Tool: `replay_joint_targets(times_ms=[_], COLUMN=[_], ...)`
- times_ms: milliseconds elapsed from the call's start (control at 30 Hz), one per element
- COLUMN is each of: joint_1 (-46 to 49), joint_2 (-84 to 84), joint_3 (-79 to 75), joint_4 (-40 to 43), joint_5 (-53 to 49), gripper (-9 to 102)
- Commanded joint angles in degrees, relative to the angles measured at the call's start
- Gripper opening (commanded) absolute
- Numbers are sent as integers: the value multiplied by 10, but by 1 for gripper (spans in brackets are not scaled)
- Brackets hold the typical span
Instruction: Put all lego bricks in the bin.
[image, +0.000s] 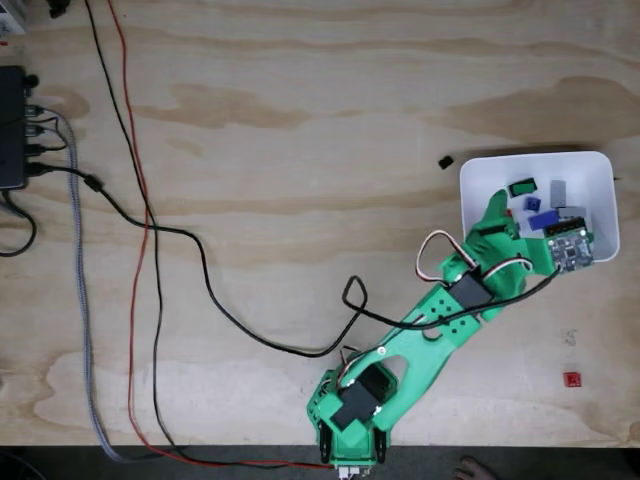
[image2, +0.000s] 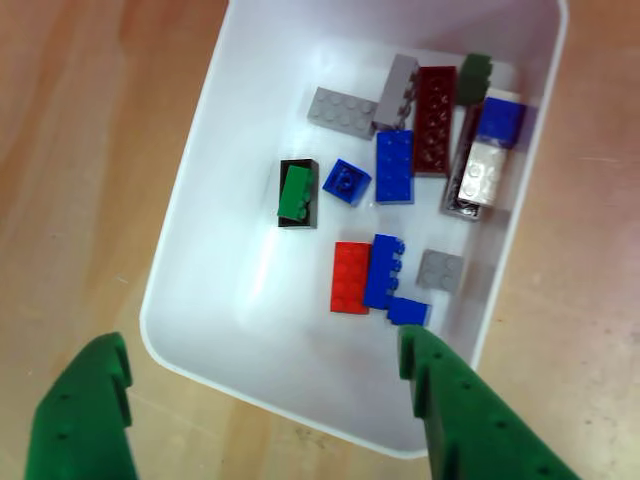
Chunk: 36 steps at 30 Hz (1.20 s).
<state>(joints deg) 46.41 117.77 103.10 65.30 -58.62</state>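
My gripper (image2: 265, 385) is open, jaws spread wide, nothing between them. In the other view one green finger (image2: 85, 420) sits outside the bin's (image2: 185, 250) near-left corner over bare wood; the other finger (image2: 470, 420) reaches over the near rim, above the bin.

The bin is directly under and ahead of the gripper. Bricks in it, going outward from my fingertips:
- small blue brick (image2: 408, 311) in line with the tip of the finger over the bin, well below it
- blue brick (image2: 383, 270) just past it, side by side with a red brick (image2: 351, 277)
- small grey brick (image2: 441, 270) beside those, toward the bin's right wall
- green brick (image2: 294, 192) on top of a black brick (image2: 299, 195), further out, left of centre
- small blue square brick (image2: 347, 181), then a longer blue brick (image2: 394, 166)
- far end: two grey bricks (image2: 342, 110), a dark red brick (image2: 436, 120), a dark green brick (image2: 475, 76), and a white brick (image2: 484, 172) with a blue one (image2: 500, 118) stacked on something dark

In the fixed view my gripper (image: 510, 215) hangs over the bin (image: 590, 165), arm (image: 440, 320) stretched toward it. Outside the bin: a black brick (image: 446, 160) on the table (image: 300, 150) just off the bin's far corner, and a red brick (image: 572, 379) well behind the gripper, near the table edge. A black cable runs across the table and along my arm to the gripper.
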Motion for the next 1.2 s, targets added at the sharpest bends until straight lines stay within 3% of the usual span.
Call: replay_joint_targets(times_ms=[0,200,667,867,1167], joint_1=[127,237,418,430,365], joint_2=[103,-54,-186,-236,-243], joint_3=[105,229,213,202,209], joint_4=[-57,-258,-409,-430,-469], joint_5=[-62,-127,-236,-274,-272], gripper=[28,27,25,22,17])
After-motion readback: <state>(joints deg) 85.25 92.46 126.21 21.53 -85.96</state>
